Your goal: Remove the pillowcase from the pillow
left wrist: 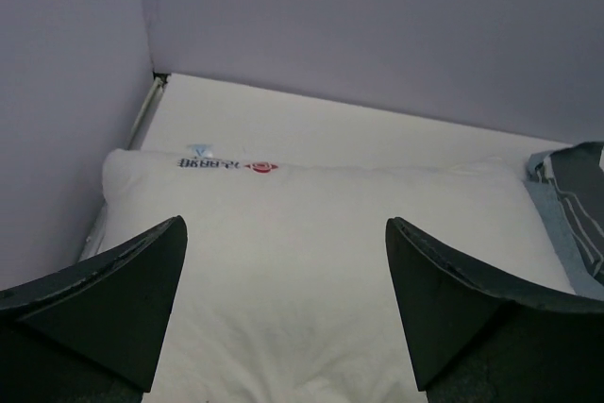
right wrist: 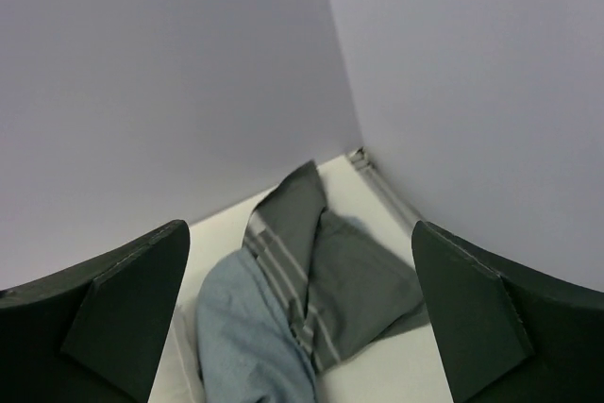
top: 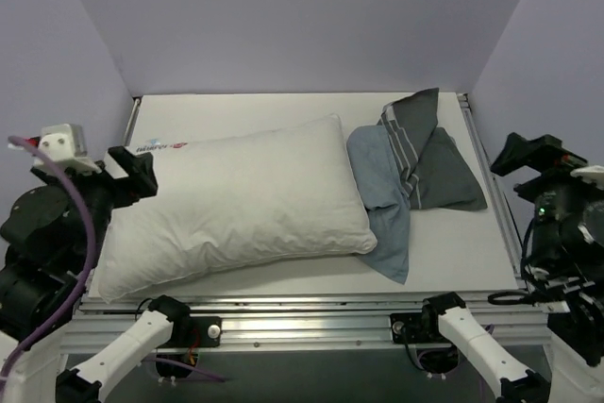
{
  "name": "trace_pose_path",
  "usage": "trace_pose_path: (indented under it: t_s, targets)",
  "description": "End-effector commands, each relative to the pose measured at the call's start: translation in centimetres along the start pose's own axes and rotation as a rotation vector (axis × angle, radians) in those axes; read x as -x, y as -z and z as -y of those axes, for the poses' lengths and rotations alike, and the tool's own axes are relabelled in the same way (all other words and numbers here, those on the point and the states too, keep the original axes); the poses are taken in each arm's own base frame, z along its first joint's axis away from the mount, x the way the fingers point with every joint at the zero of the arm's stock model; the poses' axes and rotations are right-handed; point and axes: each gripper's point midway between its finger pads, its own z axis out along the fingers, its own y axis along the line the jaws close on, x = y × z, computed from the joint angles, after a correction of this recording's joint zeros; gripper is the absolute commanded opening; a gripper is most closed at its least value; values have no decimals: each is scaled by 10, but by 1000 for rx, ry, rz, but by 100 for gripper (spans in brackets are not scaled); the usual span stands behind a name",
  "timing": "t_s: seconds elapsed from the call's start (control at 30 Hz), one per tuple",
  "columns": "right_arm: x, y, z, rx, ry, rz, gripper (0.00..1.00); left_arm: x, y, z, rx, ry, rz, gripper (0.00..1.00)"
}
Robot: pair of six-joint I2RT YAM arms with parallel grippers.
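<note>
The bare white pillow (top: 236, 195) lies across the left and middle of the table, with its red-and-blue logo (top: 165, 146) at the far left corner. The pillowcase (top: 415, 167) lies crumpled to its right, separate from the pillow, dark grey striped side over light blue, the blue part touching the pillow's right end. My left gripper (top: 132, 175) hovers at the pillow's left end, open, nothing between its fingers (left wrist: 142, 290). In the left wrist view the pillow (left wrist: 311, 233) fills the space below the jaws. My right gripper (top: 530, 153) is open off the table's right edge, looking down on the pillowcase (right wrist: 311, 280).
Lavender walls close in the white table (top: 245, 106) at the back and both sides. A metal rail (top: 302, 313) runs along the front edge above the arm bases. A side rail (top: 491, 186) lines the right edge, close to the pillowcase.
</note>
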Motion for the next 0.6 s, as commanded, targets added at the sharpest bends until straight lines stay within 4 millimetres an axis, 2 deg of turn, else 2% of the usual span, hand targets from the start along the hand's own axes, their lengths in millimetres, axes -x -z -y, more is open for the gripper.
trace_pose_path:
  t_s: [0.0,0.07,0.17,0.23,0.37,0.47,0.57]
  targets:
    - [54,32,43,-138,38,179,100,31,30,-36,117,-31,105,94]
    - [73,49,56,-159,21,257,100,43,44,-52,174,-32,155,94]
    - [83,63,64,-159,-6,314,100,55,64,-70,221,-4,224,94]
    - [86,69,68,-156,3,334,100,60,80,-86,267,19,280,94]
    - [88,76,72,-148,-17,368,100,62,101,-106,315,60,346,94]
    - [88,77,74,-153,-18,377,100,59,111,-116,342,78,370,94]
    - [81,72,68,-122,0,363,99,53,115,-122,360,81,372,94]
